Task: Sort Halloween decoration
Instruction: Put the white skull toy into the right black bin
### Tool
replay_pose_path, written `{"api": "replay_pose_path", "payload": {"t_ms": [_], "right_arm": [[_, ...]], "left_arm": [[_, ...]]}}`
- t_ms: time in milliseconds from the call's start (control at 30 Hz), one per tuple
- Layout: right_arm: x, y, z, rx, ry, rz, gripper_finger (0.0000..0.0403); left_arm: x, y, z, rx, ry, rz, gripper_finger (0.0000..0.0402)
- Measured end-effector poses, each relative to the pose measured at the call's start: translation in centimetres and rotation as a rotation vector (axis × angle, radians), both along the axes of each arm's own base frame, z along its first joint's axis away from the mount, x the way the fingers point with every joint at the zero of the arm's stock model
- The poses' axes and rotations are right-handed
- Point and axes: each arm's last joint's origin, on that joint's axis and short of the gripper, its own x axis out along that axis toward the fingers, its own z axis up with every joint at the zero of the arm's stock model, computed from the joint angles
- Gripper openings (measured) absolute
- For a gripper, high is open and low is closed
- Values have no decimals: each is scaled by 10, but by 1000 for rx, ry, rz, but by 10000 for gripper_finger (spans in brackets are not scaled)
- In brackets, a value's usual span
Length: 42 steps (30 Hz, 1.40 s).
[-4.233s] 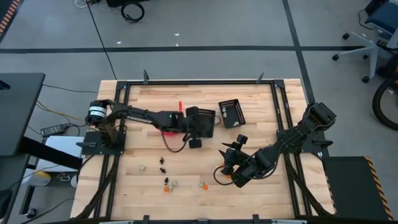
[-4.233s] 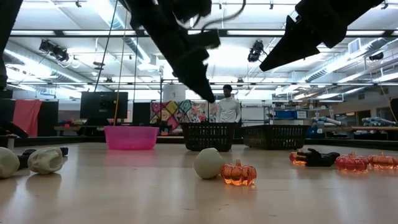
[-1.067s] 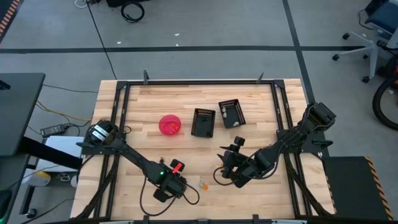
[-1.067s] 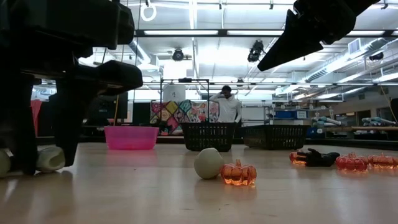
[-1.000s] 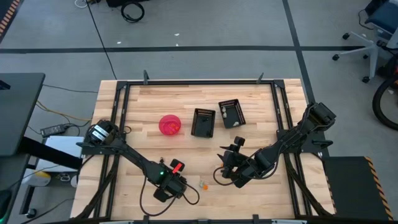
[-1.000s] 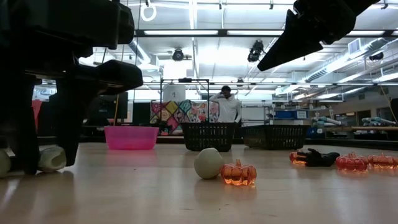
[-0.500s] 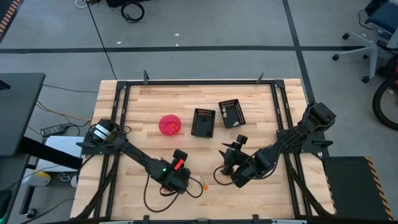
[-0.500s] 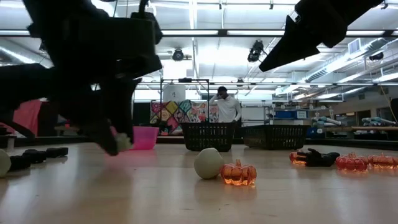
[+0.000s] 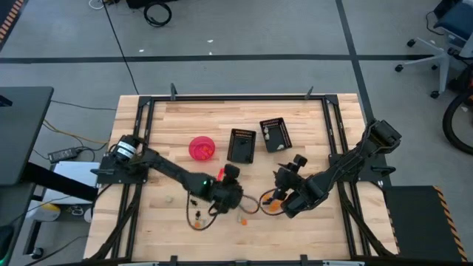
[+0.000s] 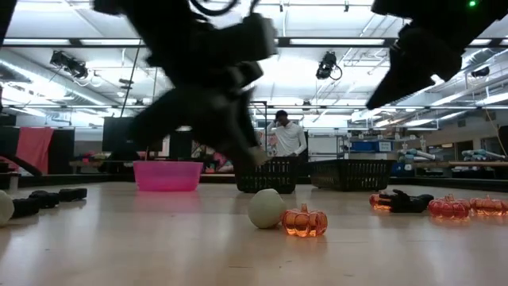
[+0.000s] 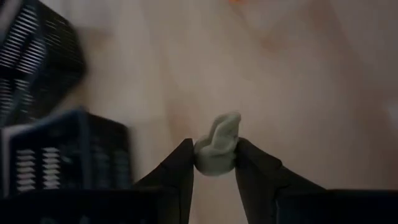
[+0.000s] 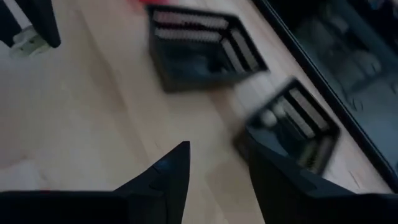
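A small pale white-grey plastic trinket (image 11: 217,144), light and stiff by its look, is best pinched across its middle. The left gripper (image 11: 214,163) is clamped on it there, near table centre, the black slotted rectangular baskets (image 9: 242,145) at its twelve o'clock. At three o'clock the right gripper (image 12: 214,167) hangs with fingers apart, empty.

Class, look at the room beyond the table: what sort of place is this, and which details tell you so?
Most likely a robotics lab or workshop. Two robot arms work at a framed wooden table on a grey taped floor; an office chair stands nearby, and the low view shows ceiling lights and cluttered workbenches.
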Motion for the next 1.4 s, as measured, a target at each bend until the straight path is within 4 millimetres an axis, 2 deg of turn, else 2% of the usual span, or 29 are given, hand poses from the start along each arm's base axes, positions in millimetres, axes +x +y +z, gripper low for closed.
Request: {"api": "replay_pose_path", "payload": {"t_ms": [100,333,600,800,1067,1267,1400], "right_arm": [[-14,-2,8,19,-28,-66,165],[-44,-5,24,4,-140,-196,165],[-50,-4,25,-12,-203,-216,165],[-49,-4,25,-14,-220,-210,165],[-49,-3,25,-13,-225,-204,165],[-50,-2,25,-16,-226,-199,165],[-50,-2,25,-18,-226,-198,165]], "left_arm": [[13,19,5,-4,-69,18,105],[39,77,16,-132,-236,94,105],[59,124,36,-190,-509,167,105],[80,143,42,-231,-585,207,105],[115,169,27,-268,-570,300,105],[123,193,12,-291,-503,394,105],[123,196,13,-303,-501,389,106]]}}
